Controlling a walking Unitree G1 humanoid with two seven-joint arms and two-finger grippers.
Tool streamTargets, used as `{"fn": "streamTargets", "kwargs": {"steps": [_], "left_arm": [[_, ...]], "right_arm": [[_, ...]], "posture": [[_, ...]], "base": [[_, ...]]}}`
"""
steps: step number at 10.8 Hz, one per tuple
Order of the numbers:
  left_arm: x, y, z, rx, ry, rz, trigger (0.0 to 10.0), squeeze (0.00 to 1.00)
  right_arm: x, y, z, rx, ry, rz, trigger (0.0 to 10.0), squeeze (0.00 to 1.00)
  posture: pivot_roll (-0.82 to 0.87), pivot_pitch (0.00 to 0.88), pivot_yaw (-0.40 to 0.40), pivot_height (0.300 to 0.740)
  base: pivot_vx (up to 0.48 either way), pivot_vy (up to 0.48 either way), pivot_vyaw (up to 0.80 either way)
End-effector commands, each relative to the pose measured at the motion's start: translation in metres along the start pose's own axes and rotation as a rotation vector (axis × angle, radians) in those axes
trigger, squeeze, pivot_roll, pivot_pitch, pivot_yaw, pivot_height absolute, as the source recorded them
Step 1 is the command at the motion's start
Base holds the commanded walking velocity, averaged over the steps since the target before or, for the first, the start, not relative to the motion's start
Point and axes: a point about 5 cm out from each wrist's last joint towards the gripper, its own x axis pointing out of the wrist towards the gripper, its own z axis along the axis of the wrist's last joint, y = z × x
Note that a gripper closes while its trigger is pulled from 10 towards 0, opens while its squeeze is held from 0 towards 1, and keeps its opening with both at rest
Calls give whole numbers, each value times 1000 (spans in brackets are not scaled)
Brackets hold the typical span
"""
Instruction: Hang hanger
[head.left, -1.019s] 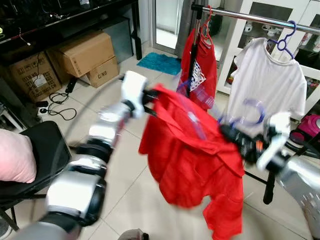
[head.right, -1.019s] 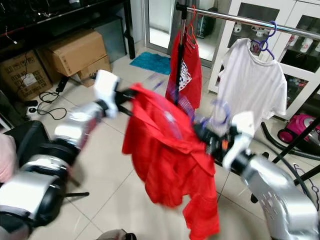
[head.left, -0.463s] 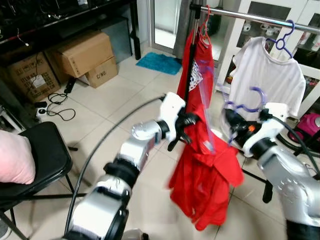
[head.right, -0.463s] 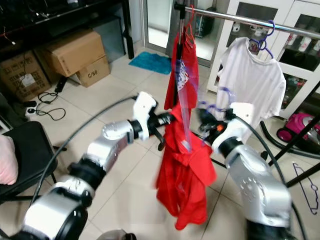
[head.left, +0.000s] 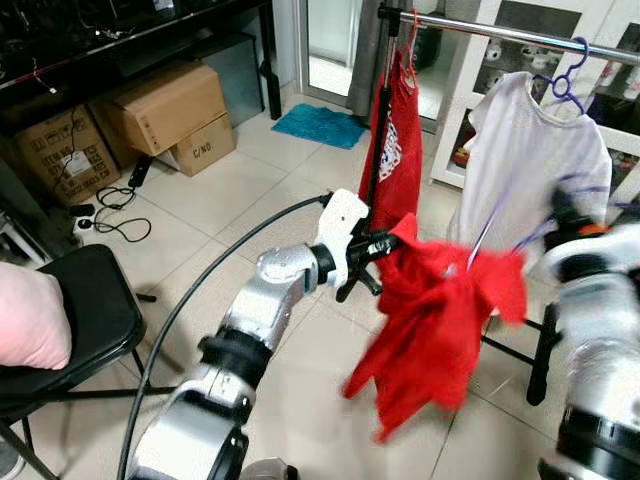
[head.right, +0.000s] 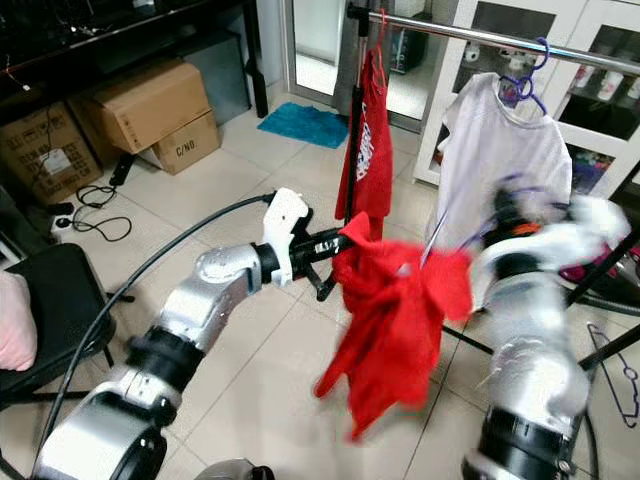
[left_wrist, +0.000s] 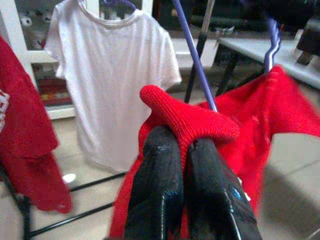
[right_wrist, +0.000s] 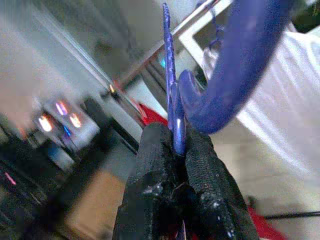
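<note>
Head views: left gripper reaches fwd at mid-frame, fingers pinched on a corner of the red garment, which droops in the air betw. the two arms, below the clothes rail. Right gripper is raised at the right, blurred, w/ the purple hanger running from it down into the garment. On the rail: a red shirt near the pole and a white T-shirt on its own blue hanger. Cardboard boxes sit on the tiled floor at the left; black chair nearer.

Left wrist: both fingers pressed together on a fold of red cloth; hanger's purple arm rises behind it.

Right wrist: fingers closed tight on the hanger's thin stem, its hook curving just above them.
</note>
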Motion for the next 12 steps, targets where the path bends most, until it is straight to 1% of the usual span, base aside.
{"fn": "streamTargets", "kwargs": {"steps": [1,2,3,4,5,6,7,8,9,10,11,12], "left_arm": [[-3,3,17,-22,-83,-5,0,0],[-7,6,28,-80,-161,-10,0,0],[-17,17,48,-222,-315,7,0,0],[-24,24,60,-303,-402,24,0,0],[-32,36,73,-389,-506,74,0,0],[-40,47,85,-470,-586,120,0,0],[-41,59,91,-425,-506,187,0,0],[-33,60,77,-224,-274,277,0,0],[-31,62,75,-176,-242,335,0,0],[-30,66,78,-159,-261,421,0,0],[-29,69,77,-189,-253,497,0,0],[-27,66,69,-187,-215,486,0,0]], "right_arm": [[0,4,3,61,-17,36,0,0],[-1,11,4,116,-10,96,0,0],[-6,23,4,214,18,203,0,0],[-9,29,4,243,37,251,0,0],[-10,36,2,58,58,304,0,0],[-11,44,1,-204,58,352,0,0],[-11,59,-10,-574,67,485,0,0],[-9,60,-23,-691,113,517,0,0],[-9,59,-27,-695,134,507,0,0],[-9,57,-30,-693,151,497,0,0],[-9,53,-29,-617,130,452,0,0],[-9,55,-26,-464,103,428,0,0]], "posture": [[6,0,61,740],[6,0,62,740],[5,0,63,740],[5,0,63,740],[5,0,63,740],[5,0,63,740],[6,0,62,740],[6,0,64,740],[7,0,64,740],[8,0,64,740],[8,0,66,740],[6,0,68,740]], "base": [[0,0,0],[0,0,0],[0,0,0],[0,0,0],[0,0,0],[0,0,0],[0,0,0],[0,0,0],[0,0,0],[0,0,0],[0,0,0],[0,0,0]]}}
